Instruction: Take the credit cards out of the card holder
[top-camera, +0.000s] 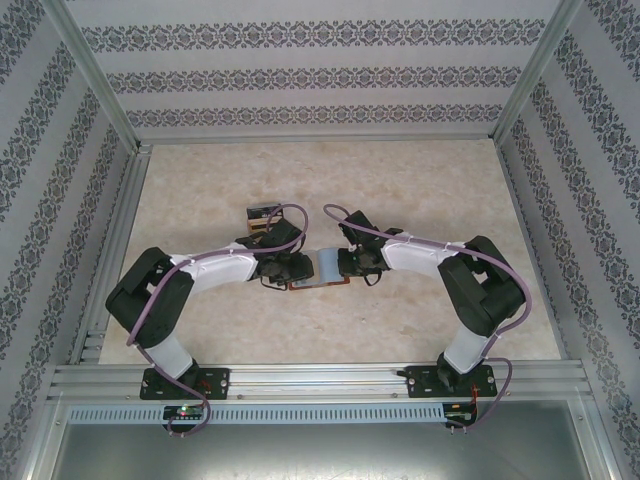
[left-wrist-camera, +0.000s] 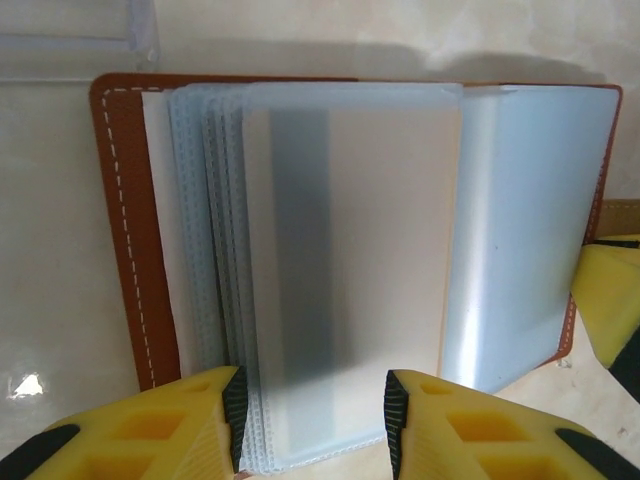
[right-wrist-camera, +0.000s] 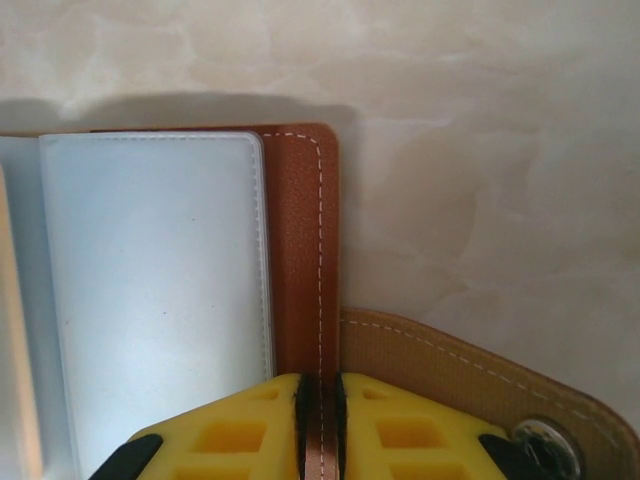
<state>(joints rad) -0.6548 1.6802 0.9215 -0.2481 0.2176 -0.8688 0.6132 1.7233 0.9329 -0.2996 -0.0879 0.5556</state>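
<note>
The card holder (top-camera: 320, 282) lies spread open between the two grippers, brown leather cover (left-wrist-camera: 125, 220) down and bluish sleeves up. A beige credit card with a blue-grey stripe sits in the top clear sleeve of a fanned stack. My left gripper (left-wrist-camera: 315, 420) is open, its yellow fingers (left-wrist-camera: 180, 425) straddling the near edge of that sleeve from above, the left pad against the sleeve edges. My right gripper (right-wrist-camera: 320, 420) is shut on the cover's right edge (right-wrist-camera: 300, 230), beside the snap tab (right-wrist-camera: 480, 380). Further cards cannot be told apart inside the other sleeves.
A clear plastic box (top-camera: 262, 215) stands just behind the left gripper (top-camera: 292, 270), its corner (left-wrist-camera: 70, 40) beyond the wallet's far left. The right gripper (top-camera: 345, 263) faces the left one across the wallet. Pale marbled tabletop (top-camera: 430, 200) lies all around, bounded by patterned walls.
</note>
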